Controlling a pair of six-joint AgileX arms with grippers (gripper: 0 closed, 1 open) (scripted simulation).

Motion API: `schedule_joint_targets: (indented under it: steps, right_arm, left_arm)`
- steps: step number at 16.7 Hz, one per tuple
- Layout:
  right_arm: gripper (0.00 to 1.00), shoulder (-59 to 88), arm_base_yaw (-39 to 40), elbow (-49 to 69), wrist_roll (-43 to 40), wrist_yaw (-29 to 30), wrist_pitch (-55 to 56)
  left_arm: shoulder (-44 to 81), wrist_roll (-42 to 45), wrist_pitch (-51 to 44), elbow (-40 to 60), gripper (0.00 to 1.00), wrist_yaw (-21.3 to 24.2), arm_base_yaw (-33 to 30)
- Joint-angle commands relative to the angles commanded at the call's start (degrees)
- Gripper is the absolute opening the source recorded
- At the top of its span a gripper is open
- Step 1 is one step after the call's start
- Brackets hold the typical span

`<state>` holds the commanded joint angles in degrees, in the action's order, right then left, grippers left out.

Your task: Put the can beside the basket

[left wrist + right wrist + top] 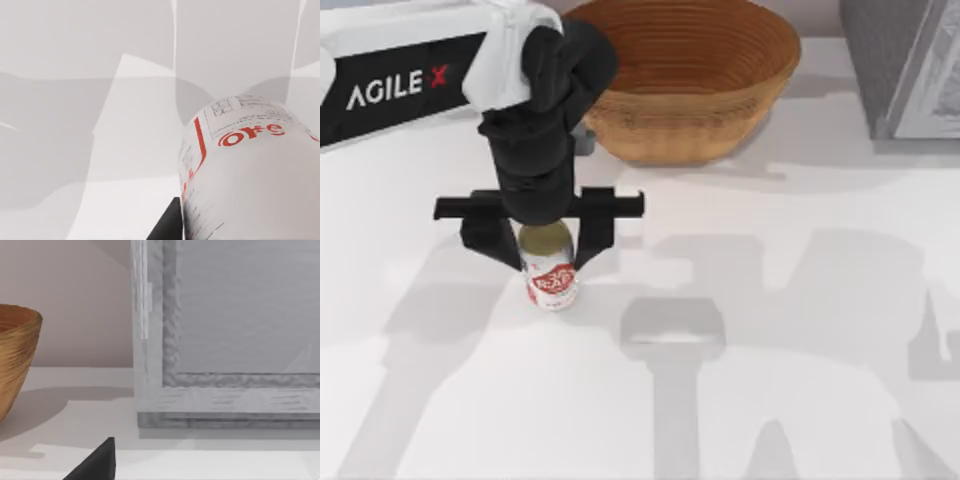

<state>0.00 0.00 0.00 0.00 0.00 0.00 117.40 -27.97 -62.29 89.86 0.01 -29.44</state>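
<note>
Can point(552, 278) and left gripper point(546, 245) meet left of the table's middle in the top view: the black two-finger gripper comes down from above with a finger on each side of the tin's upper part, grasping it, and the dull gold top shows just under the wrist. The small white tin with its red label stands upright, its lower end at the white table point(800, 400); whether it rests on the surface or is lifted just clear of it I cannot tell. The woven orange-brown basket point(685, 75) sits at the far edge, to the right of and beyond the can, well apart from it, with its ribbed rings showing inside. A grey framed box point(905, 65) stands at the far right corner. In the left wrist view the can point(250, 175) looms close, white with red lettering and fine print, and a dark finger tip point(167, 225) shows at its side. The right wrist view looks across the table at the basket's wall point(15, 355) and the grey box point(225, 340), with one black fingertip point(97, 462) of the right gripper at the near edge; I cannot tell whether that gripper is parted or closed.
</note>
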Motion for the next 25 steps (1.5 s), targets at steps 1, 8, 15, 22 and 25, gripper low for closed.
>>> schedule_joint_targets:
  steps: [1, 8, 15, 22, 25]
  right_arm:
    - [1.00, 0.0, 0.0, 0.0, 0.0, 0.0, 0.0]
    - [1.00, 0.0, 0.0, 0.0, 0.0, 0.0, 0.0]
    - [1.00, 0.0, 0.0, 0.0, 0.0, 0.0, 0.0]
    - [1.00, 0.0, 0.0, 0.0, 0.0, 0.0, 0.0]
    - [1.00, 0.0, 0.0, 0.0, 0.0, 0.0, 0.0]
  left_arm:
    - [0.1, 0.0, 0.3, -0.3, 0.00, 0.0, -0.1]
    - [0.3, -0.1, 1.0, -0.8, 0.15, 0.0, -0.2]
    - [0.3, -0.1, 1.0, -0.8, 0.68, 0.0, -0.2]
    - [0.3, -0.1, 1.0, -0.8, 1.00, 0.0, -0.2]
    - [0.3, -0.1, 1.0, -0.8, 1.00, 0.0, -0.2]
